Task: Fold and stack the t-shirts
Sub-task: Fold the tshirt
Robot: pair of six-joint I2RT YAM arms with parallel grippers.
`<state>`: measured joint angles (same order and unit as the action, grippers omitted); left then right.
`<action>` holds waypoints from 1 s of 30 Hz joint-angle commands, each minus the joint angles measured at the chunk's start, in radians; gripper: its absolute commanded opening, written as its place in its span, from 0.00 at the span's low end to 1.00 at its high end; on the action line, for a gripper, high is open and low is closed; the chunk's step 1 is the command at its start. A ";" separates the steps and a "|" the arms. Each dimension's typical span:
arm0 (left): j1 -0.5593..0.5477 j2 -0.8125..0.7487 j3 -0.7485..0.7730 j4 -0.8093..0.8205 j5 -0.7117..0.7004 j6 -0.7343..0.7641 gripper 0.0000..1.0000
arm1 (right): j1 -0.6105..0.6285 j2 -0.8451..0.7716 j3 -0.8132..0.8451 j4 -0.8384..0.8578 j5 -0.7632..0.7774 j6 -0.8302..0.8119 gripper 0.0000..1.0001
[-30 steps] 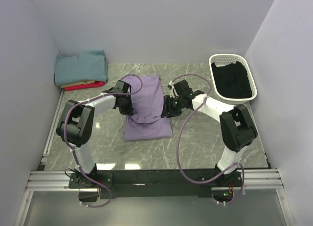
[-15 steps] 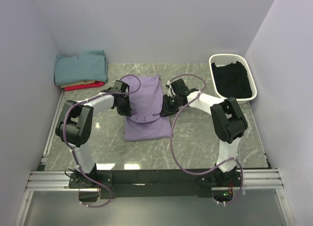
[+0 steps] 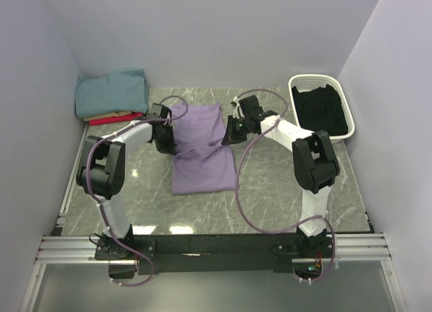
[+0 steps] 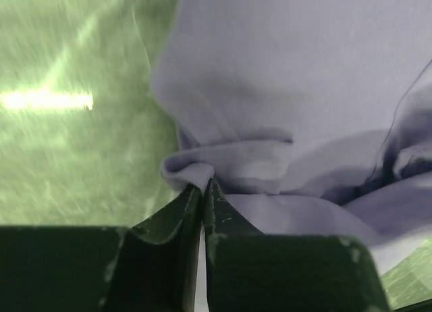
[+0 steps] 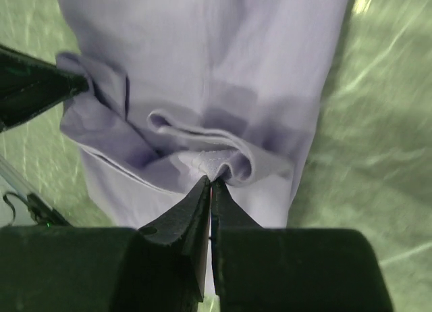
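Seen from above, a lavender t-shirt point(image 3: 202, 160) lies lengthwise on a grey marbled table point(image 3: 283, 184), directly between the two grippers. The left gripper point(image 4: 202, 185) is clenched, its dark fingers pressed together on a small rolled fold at the shirt's left edge. The right gripper point(image 5: 210, 184) is likewise clamped tight, pinching a puckered ridge of cloth at the shirt's right edge. Between the two pinches the fabric bunches into soft creases across its middle. The cloth beyond the grippers and the cloth nearer the arm bases lie flatter.

Well to the left of the left gripper and farther back, in the corner, sits a folded stack. A teal t-shirt point(image 3: 111, 92) is on top, with a tan t-shirt point(image 3: 106, 115) under it and a red t-shirt point(image 3: 120, 119) at the bottom. To the right of the right gripper stands a white basket point(image 3: 314, 79) holding dark cloth point(image 3: 322, 113).
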<state>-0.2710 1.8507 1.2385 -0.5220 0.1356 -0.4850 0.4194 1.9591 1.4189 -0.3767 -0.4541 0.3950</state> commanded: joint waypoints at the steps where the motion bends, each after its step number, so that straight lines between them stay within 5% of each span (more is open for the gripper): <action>1: 0.023 0.061 0.119 -0.070 0.035 0.068 0.11 | -0.030 0.078 0.115 -0.030 -0.015 -0.025 0.07; 6: 0.050 0.142 0.215 -0.122 0.107 0.120 0.16 | -0.050 0.156 0.210 -0.077 -0.020 -0.035 0.14; 7: 0.050 0.156 0.229 -0.151 0.093 0.125 0.17 | -0.053 0.178 0.234 -0.097 -0.018 -0.035 0.28; 8: 0.050 0.162 0.237 -0.156 0.087 0.126 0.30 | -0.056 0.182 0.238 -0.096 -0.012 -0.031 0.32; 10: 0.058 0.180 0.256 -0.176 0.061 0.132 0.38 | -0.064 0.181 0.230 -0.082 -0.009 -0.027 0.41; 11: 0.059 0.179 0.256 -0.174 0.039 0.112 0.53 | -0.068 0.175 0.221 -0.074 0.000 -0.022 0.44; 13: 0.064 0.151 0.246 -0.171 -0.008 0.100 0.62 | -0.080 0.146 0.189 -0.045 0.008 -0.022 0.47; 14: 0.065 0.118 0.239 -0.158 -0.071 0.076 0.79 | -0.083 0.132 0.180 -0.045 0.023 -0.021 0.47; 21: 0.076 -0.045 0.181 -0.112 -0.186 0.048 0.94 | -0.099 -0.009 0.088 -0.022 0.071 -0.048 0.49; 30: 0.070 -0.183 -0.015 0.086 0.183 0.005 1.00 | -0.071 -0.082 0.014 0.030 -0.084 -0.019 0.51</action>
<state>-0.1913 1.7279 1.3334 -0.5636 0.1188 -0.4408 0.3271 1.9133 1.4494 -0.3954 -0.4545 0.3714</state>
